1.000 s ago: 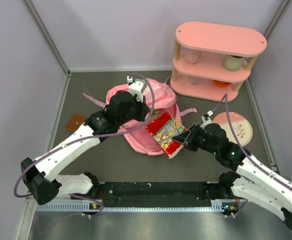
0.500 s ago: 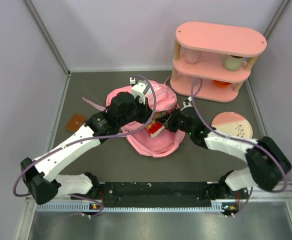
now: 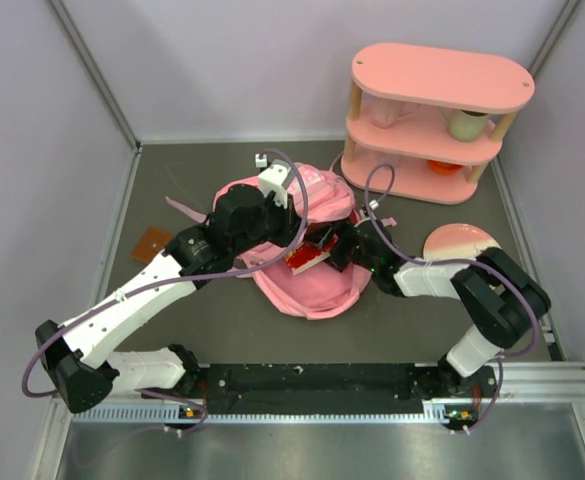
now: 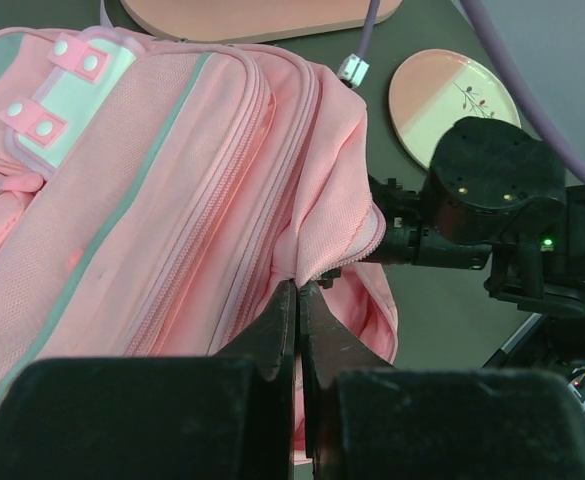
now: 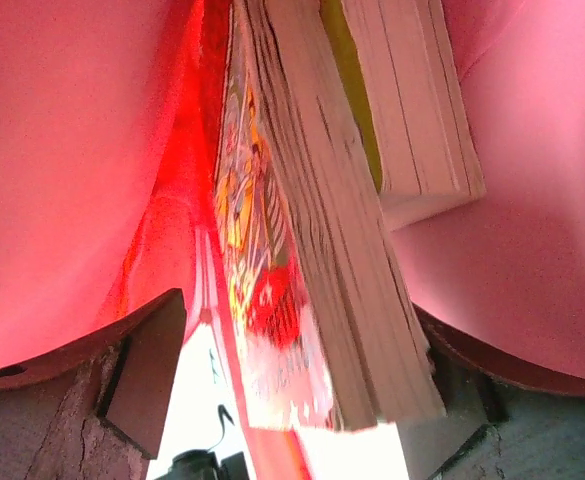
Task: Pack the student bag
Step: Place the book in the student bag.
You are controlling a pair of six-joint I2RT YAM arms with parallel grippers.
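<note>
Pink floppy fabric, the student bag slumps on the table, best held by its zip rim where the left gripper is pinched tight, the right gripper spread around a paperback in its mouth

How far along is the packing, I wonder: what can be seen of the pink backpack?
The large pink fabric backpack lies on the dark table, soft and slumped, with mint-and-white trim, a grey stripe, snap tabs and several zipped front pockets. Its main compartment gapes; the left end effector, shut, pinches the opening's edge and holds it up. A red-covered paperback book sits partly inside, with the right end effector at the mouth.
</note>
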